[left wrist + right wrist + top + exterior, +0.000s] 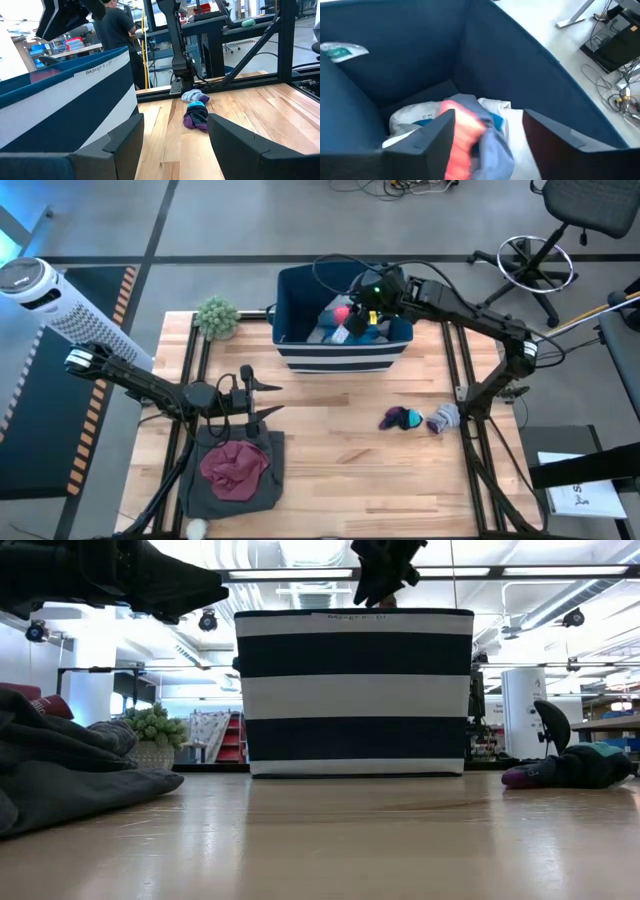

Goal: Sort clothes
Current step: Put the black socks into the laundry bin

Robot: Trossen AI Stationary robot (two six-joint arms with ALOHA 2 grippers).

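Reaching over bin, right jaws apart above clothes, left jaws apart nr grey garment.

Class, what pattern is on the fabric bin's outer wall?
Navy and white horizontal stripes on the fabric bin, clearest in the low view.

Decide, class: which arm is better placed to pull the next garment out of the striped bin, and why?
Right. Its open tool hangs directly over the clothes inside the bin. The left tool, also open, sits by the grey and maroon pile, away from the bin.

Dark jointed arms; black looping cables; green light
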